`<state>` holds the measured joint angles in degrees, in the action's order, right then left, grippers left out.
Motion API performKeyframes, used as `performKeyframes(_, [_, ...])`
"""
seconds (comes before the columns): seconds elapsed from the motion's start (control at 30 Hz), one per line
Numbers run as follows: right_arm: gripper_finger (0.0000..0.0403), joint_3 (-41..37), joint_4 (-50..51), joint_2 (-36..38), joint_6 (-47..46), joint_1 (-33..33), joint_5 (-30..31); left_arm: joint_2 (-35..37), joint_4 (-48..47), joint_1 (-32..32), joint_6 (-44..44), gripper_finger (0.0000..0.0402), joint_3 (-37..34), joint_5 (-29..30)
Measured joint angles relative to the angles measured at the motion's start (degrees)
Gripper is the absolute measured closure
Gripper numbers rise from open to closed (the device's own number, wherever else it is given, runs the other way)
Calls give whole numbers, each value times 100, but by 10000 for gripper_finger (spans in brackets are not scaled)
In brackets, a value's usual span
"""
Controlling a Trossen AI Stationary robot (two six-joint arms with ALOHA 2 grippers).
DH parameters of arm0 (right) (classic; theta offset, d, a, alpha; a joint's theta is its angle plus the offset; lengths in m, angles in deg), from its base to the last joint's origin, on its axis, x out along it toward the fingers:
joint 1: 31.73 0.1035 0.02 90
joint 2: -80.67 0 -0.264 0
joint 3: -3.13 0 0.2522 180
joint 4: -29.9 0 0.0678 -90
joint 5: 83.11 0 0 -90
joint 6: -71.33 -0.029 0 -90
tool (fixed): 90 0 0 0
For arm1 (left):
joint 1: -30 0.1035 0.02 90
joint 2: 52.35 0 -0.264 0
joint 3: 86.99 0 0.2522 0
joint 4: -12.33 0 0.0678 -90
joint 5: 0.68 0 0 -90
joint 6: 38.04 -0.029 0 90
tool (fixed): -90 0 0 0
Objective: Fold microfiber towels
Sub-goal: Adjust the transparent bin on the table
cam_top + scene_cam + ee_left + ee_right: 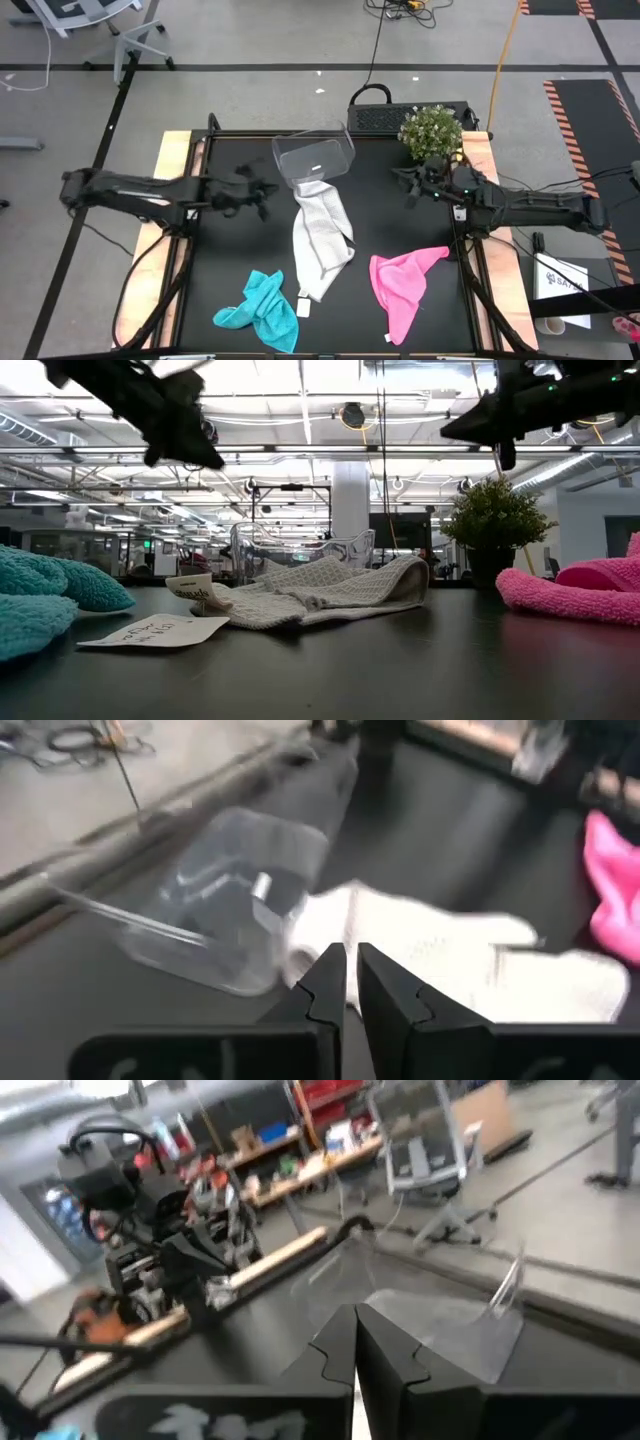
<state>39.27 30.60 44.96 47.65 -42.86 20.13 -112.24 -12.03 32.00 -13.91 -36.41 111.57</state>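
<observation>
High view: the grey towel (321, 238) is seen crumpled at the table's (230, 250) middle, one end at the mouth of the tipped clear bin (314, 157); the teal towel (258, 310) and pink towel (405, 283) lie near the front edge, well apart. The left hand (262, 196) is held just beside the grey towel, the right hand (412, 186) near the plant (431, 130). A grasp at the bin end could drag the bin along.

Low view: both hands are seen above the table, holding nothing. The grey towel's tag (196, 589) is raised; the teal and pink towels are cut off at the edges.

Left wrist view: the fingers (325, 985) are nearly pressed together, empty, over the grey towel. A pinch through bunched layers could lift a clump. Blur hides the cloth's edges.

Right wrist view: the fingers (340, 1346) are pressed together, empty. No towel is shown clearly.
</observation>
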Motion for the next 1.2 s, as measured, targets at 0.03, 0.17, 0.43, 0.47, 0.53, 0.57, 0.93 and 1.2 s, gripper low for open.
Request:
performKeyframes(0.03, [403,24,-23,-71,-12,0,-6,-236,138,-58,49,371,4,18])
performKeyframes(0.17, [403,40,-29,-152,-75,0,-31,-1011,641,-220,177,371,8,147])
performKeyframes(0.43, [403,40,-46,-69,-48,0,-28,-1788,705,-253,422,371,13,693])
performKeyframes(0.47, [403,40,-40,-69,-47,0,-28,-1814,744,-247,434,371,13,883])
performKeyframes(0.53, [403,40,-39,-69,-48,0,-31,-1851,842,-220,454,371,13,1202])
performKeyframes(0.57, [403,40,-41,-69,-48,0,-33,-1858,849,-192,473,371,13,1307])
performKeyframes(0.93, [403,43,-41,-69,48,0,-134,-1900,1012,67,642,371,13,1355])
performKeyframes(1.2, [403,45,-39,-69,197,0,-133,-1960,1024,65,657,371,13,1273])
